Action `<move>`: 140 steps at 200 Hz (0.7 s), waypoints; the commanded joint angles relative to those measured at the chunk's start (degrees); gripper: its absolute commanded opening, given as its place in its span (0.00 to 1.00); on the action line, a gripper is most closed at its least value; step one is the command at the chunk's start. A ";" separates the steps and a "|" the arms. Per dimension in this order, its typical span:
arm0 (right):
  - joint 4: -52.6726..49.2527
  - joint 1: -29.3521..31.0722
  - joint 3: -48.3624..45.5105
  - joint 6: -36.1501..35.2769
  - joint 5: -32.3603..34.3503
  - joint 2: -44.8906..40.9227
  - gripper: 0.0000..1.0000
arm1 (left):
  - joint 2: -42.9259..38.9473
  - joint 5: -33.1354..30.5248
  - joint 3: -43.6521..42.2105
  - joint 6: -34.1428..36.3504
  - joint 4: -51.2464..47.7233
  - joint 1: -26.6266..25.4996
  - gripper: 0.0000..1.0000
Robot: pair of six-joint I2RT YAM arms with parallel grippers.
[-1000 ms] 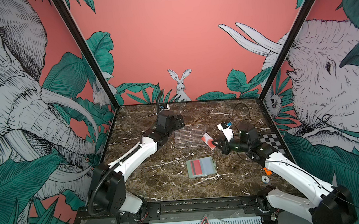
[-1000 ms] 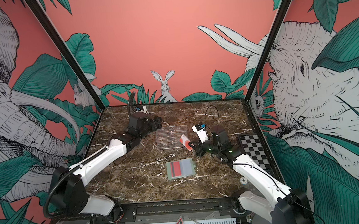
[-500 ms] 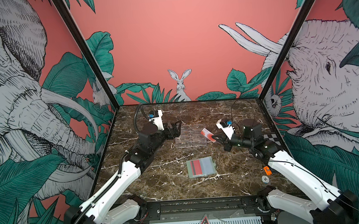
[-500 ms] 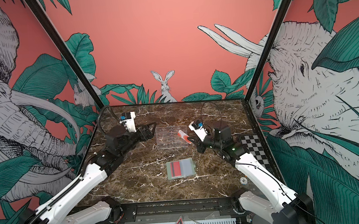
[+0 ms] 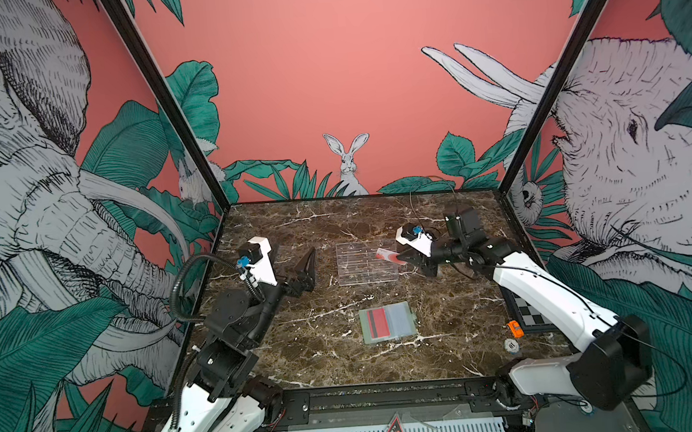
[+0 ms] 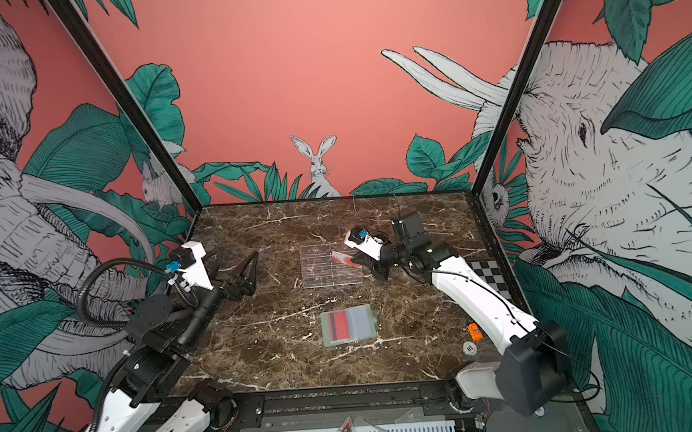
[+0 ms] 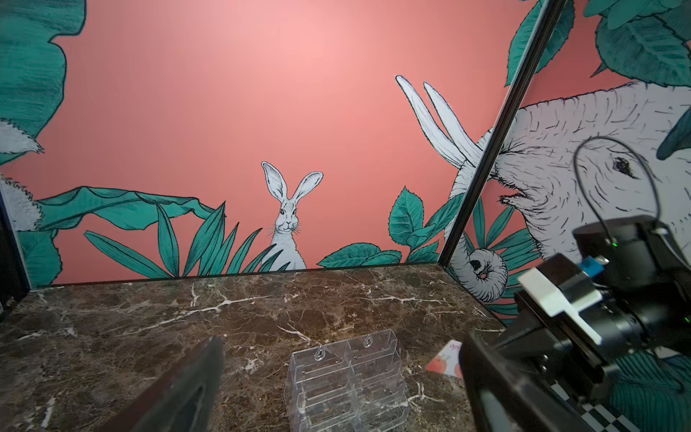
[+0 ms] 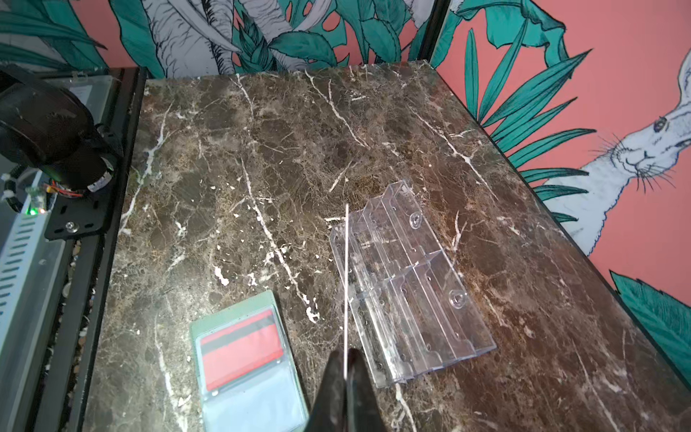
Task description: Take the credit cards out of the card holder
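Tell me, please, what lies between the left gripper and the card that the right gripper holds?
In both top views the clear acrylic stand lies on the table between the left gripper and the card pinched in the right gripper.

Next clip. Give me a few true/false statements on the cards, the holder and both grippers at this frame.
1. The right gripper is shut on a credit card. True.
2. The card holder lies folded shut. False: it lies open on the table, with a red card in one sleeve.
3. The left gripper is open and empty. True.
4. The clear stand has cards in its tiers. False: its tiers are empty.
5. The checkered board lies beside the left gripper. False: it lies at the table's right edge in both top views, far from that gripper.
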 commanded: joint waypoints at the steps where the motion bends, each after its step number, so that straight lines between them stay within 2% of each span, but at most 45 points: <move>1: -6.91 -1.29 5.97 -8.85 -3.73 5.27 0.00 | -3.51 3.89 -2.14 6.37 -3.02 0.16 0.99; 34: -18.73 -3.14 17.43 -18.73 -4.64 16.19 0.00 | -7.99 5.41 -5.56 8.30 -5.94 0.10 0.99; 79: -27.20 -6.27 28.89 -27.92 -6.22 26.75 0.00 | -11.05 5.69 -8.29 10.80 -7.93 0.08 0.99; 140: -37.09 -7.64 44.99 -34.53 -6.37 39.72 0.00 | -11.19 4.49 -8.73 11.66 -7.79 0.12 0.99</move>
